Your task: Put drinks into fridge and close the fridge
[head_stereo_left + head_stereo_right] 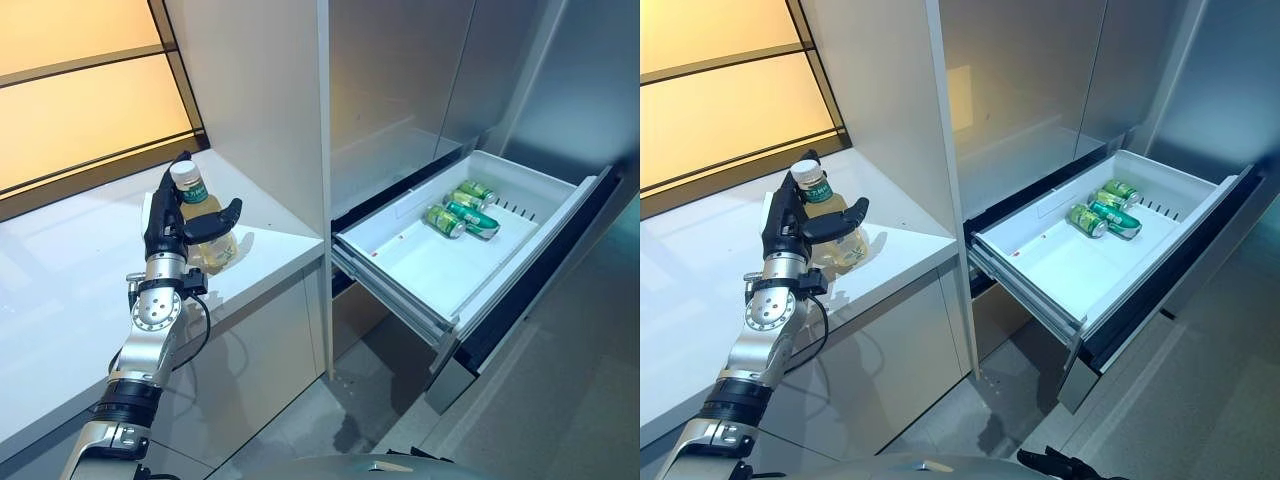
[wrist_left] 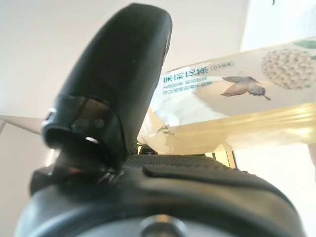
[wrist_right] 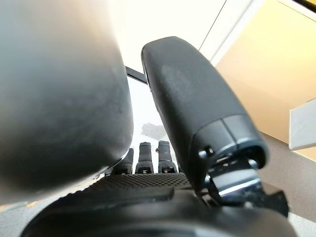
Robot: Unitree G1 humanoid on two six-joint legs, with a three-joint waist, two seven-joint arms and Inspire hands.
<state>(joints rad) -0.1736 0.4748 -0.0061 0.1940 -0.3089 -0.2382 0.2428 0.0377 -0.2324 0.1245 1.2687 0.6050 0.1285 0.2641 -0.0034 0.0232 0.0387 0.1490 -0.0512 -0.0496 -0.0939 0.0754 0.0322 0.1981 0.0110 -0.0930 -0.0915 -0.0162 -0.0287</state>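
Observation:
A clear bottle of yellow drink with a white cap stands on the white counter. My left hand is at it, fingers straight up behind the bottle and thumb across its front. In the left wrist view the bottle lies against the palm past the thumb. The fridge's white drawer is pulled out, with green cans lying at its back. My right hand hangs low, fingers relaxed and empty.
The counter's white side panel stands between the bottle and the fridge. Grey fridge doors rise above the open drawer. A yellow wall panel runs behind the counter. Grey floor lies below the drawer.

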